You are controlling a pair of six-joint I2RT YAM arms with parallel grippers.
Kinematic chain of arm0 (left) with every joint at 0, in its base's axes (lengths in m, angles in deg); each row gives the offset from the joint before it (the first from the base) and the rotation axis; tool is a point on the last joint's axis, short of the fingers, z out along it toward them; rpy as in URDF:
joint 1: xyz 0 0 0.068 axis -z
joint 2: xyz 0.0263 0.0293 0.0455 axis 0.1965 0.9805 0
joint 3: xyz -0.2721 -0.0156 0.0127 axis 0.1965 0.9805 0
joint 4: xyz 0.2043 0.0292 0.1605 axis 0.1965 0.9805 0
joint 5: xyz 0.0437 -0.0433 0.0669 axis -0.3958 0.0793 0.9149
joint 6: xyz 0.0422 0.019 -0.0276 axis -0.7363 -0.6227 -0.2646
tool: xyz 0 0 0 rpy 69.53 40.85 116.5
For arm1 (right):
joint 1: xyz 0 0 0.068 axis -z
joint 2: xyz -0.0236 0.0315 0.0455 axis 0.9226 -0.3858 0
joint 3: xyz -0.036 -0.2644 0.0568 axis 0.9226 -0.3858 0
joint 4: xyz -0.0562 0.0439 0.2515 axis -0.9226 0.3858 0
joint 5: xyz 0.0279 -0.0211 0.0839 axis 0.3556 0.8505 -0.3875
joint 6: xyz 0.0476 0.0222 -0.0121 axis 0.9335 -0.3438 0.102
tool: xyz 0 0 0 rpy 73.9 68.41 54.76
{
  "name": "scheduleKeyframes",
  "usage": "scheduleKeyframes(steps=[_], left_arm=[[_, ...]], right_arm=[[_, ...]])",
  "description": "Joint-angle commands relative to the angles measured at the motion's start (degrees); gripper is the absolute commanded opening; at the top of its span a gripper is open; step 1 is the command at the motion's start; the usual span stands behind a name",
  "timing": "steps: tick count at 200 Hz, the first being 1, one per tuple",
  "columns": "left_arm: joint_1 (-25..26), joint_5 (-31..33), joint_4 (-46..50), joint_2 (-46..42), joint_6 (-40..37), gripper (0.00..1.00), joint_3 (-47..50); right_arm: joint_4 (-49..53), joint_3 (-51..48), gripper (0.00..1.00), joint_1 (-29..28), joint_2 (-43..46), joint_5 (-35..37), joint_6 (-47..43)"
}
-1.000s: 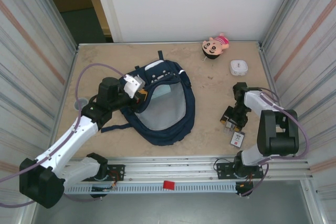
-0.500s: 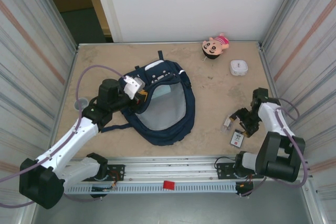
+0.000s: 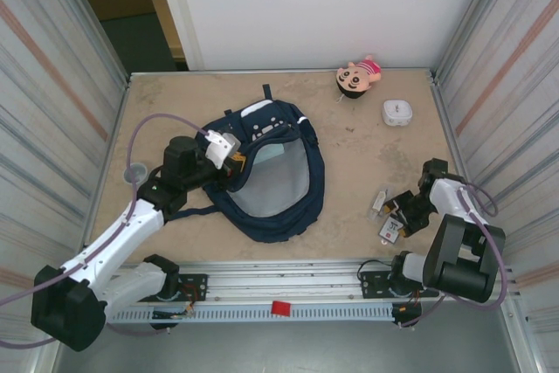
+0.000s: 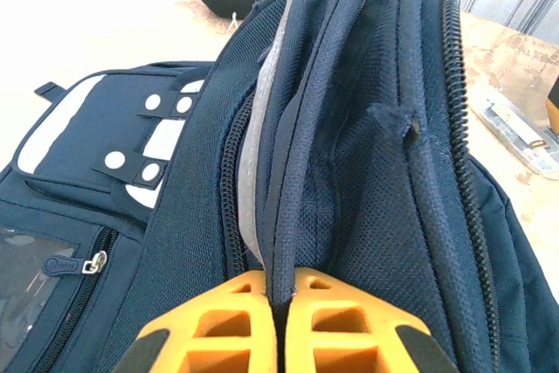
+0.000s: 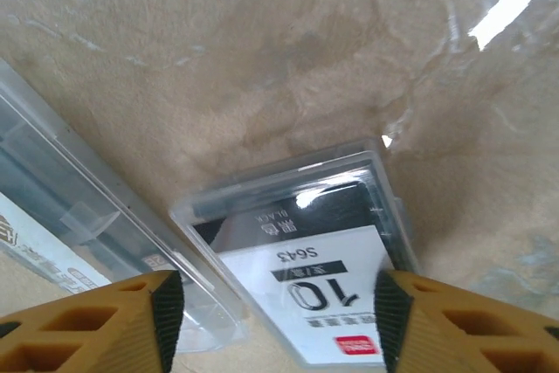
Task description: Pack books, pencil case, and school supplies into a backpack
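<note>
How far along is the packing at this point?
Done: a mint-green pencil case seems to lie inside the open backpack; whether the book is inside cannot be told. In hand: the left fingers pinch the backpack's rim; the right fingers stand open astride the black-and-white packet on the table. Left: that packet and the clear oblong piece beside it.
</note>
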Motion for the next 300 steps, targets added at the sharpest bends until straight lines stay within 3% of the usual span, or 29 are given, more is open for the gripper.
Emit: scheduleKeyframes(steps=[1, 63, 84, 101, 183, 300], left_arm=[[-1.0, 0.9, -2.9, -1.6, 0.4, 0.00, 0.5], [-1.3, 0.8, -2.4, -2.5, 0.3, 0.00, 0.4], [-1.3, 0.5, -2.4, -2.5, 0.3, 0.00, 0.2], [-1.3, 0.5, -2.6, -2.7, 0.3, 0.00, 0.2], [-1.3, 1.0, -1.9, -3.5, -0.1, 0.00, 0.6], [-1.7, 1.2, -1.1, -4.0, -0.2, 0.00, 0.7]], right_arm=[[-3.4, -3.1, 0.53, -1.8, -1.7, -1.6, 2.3], [-3.5, -2.4, 0.53, -11.7, -0.3, -1.8, 7.9], [3.0, 1.1, 0.69, -12.5, 1.8, 2.6, 6.9], [8.4, 4.0, 0.73, -12.1, 3.8, 6.7, 5.4], [8.1, 6.0, 0.77, -15.1, -4.0, 7.7, 3.1], [5.3, 4.9, 0.74, -17.9, -10.2, 8.7, 3.3]])
